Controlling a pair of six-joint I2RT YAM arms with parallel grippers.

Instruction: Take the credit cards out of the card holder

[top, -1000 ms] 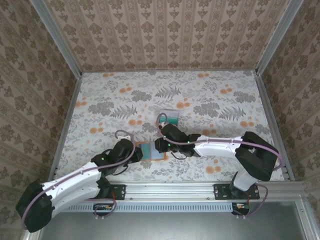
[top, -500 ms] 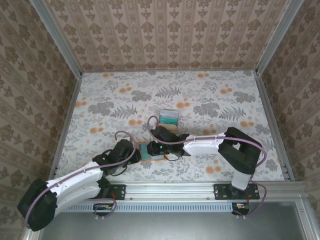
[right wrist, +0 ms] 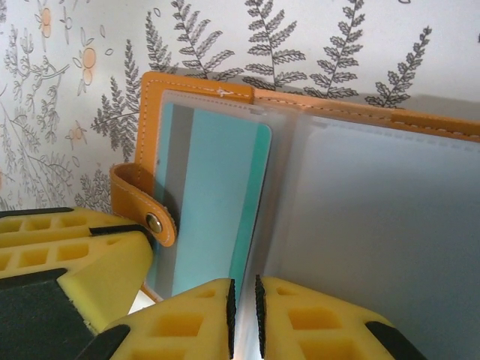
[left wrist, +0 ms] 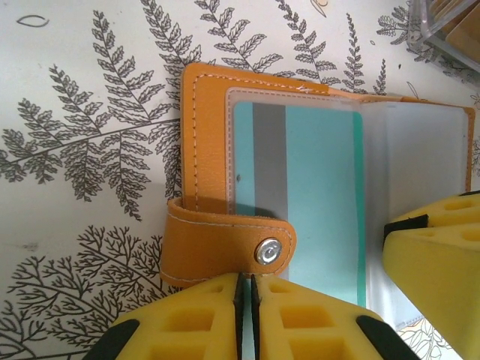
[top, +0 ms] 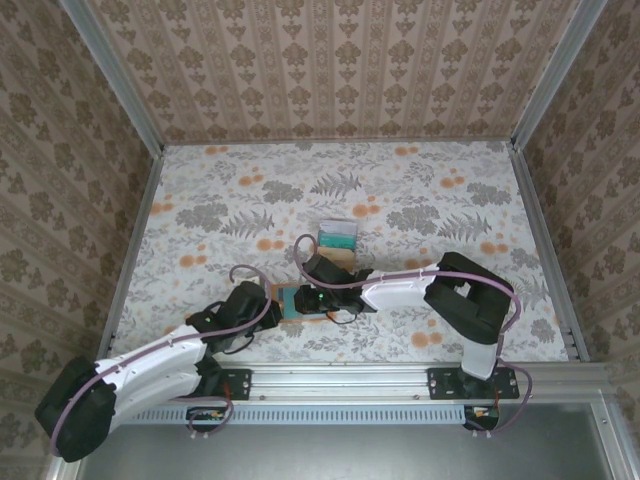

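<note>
Gently now: my left gripper [left wrist: 244,292], pressed together, should pin the open card holder [left wrist: 204,112]. My right gripper [right wrist: 244,294], still slightly open at the pocketed teal card [right wrist: 217,195]'s six o'clock edge, should close and pull straight back.

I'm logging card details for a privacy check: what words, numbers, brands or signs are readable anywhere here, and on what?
None can be read.
The teal card in the card holder shows a plain grey stripe and no print.
Any marking on the snap button is too small to read.
</note>
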